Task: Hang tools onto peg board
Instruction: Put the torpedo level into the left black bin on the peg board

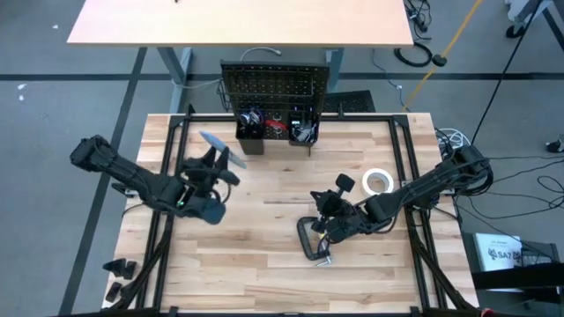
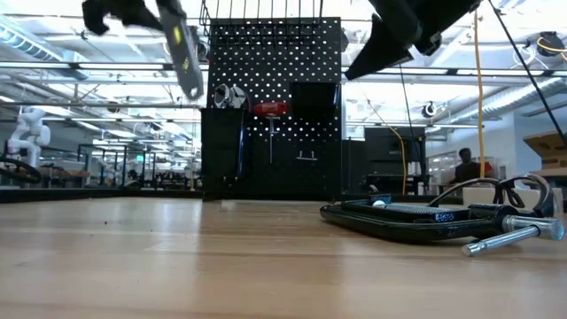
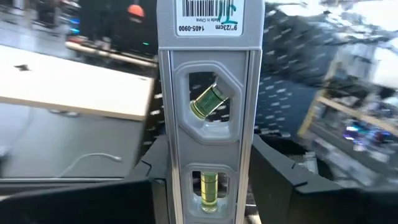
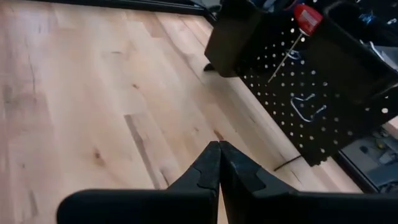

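- Gripping the level point(image 3: 208, 112), the left gripper point(image 1: 214, 170) is closed on it and holds it raised above the table's point(image 1: 264, 264) left half, short of the peg board point(image 1: 274, 86).
- Right gripper point(image 1: 324, 204) hangs above the clamp point(image 1: 314, 239), fingers point(image 4: 208, 168) pressed fully together, holding nothing.
- Clamp lies flat on the table, tape roll point(image 1: 377, 182) near it.
- Red screwdriver point(image 2: 270, 110) hangs on the upright peg board at the table's far edge.

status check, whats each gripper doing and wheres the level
Left gripper shut on level, raised short of peg board. Right gripper shut, empty, above C-clamp. Path looks clear.
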Robot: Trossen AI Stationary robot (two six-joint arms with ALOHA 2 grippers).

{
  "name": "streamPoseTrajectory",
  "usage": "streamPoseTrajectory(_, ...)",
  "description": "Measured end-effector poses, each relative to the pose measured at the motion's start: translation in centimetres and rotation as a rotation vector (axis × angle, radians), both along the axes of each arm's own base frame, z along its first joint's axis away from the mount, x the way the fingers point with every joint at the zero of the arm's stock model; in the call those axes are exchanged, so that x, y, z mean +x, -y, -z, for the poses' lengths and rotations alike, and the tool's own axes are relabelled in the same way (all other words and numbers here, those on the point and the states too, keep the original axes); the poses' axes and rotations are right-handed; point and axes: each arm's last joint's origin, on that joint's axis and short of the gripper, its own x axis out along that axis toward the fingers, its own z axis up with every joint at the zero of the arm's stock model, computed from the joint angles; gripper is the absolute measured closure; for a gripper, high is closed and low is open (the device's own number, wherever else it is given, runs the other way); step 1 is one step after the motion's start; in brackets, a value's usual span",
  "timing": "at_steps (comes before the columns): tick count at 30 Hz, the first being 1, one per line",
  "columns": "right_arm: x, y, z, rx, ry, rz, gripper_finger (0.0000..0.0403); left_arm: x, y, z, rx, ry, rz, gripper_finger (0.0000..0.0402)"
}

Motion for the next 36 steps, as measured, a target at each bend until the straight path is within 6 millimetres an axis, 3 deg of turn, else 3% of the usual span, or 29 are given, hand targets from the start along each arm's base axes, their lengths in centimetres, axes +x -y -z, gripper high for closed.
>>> streamPoseTrajectory(5,-0.5,0.2,1.0,-0.013,-0.014,0.020,0.0403,0.1,-2.2,1.8,-0.007,0.020,-0.099,0.0274)
streamPoseTrajectory(19,-0.4,1.1,1.4,-0.024,-0.010,0.068,0.0403,0.6,-6.4,-0.1,-0.029,0.137,-0.303,0.0274)
streamPoseTrajectory(30,-0.4,1.1,1.4,-0.024,-0.014,0.063,0.0403,-0.3,-8.0,-1.6,-0.061,0.277,-0.373,0.0273)
streamPoseTrajectory(36,-0.4,1.1,1.4,-0.025,-0.012,0.064,0.0403,0.0,-9.8,-1.4,-0.139,0.285,-0.371,0.0273)
